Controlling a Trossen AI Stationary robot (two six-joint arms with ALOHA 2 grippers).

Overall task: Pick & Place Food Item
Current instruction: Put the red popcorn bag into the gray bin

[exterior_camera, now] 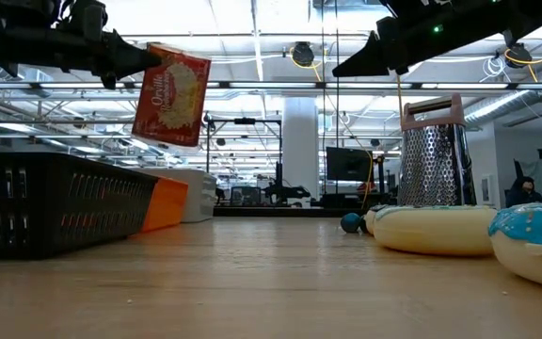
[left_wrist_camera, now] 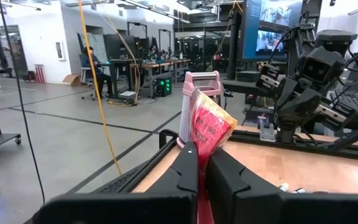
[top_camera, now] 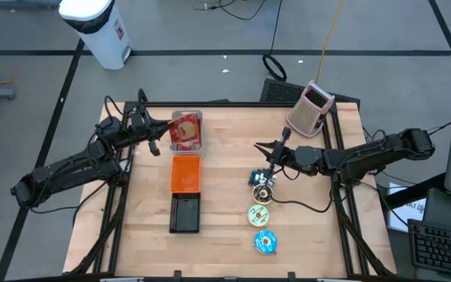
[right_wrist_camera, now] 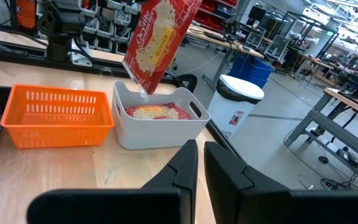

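On the wooden table (top_camera: 304,227), the left gripper (top_camera: 156,142) pinches a red popcorn bag (right_wrist_camera: 157,38), apparently hanging long axis down directly over the white bin (right_wrist_camera: 160,127). The right gripper (top_camera: 266,150), fingers pressed together, hovers well apart.

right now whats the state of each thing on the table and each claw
red popcorn packet: held in the air, tilted, above the white bin
left claw: shut on the packet
right claw: shut, empty
white plastic bin: holds another red packet
orange plastic basket: empty
black plastic basket: empty
metal box grater: upright
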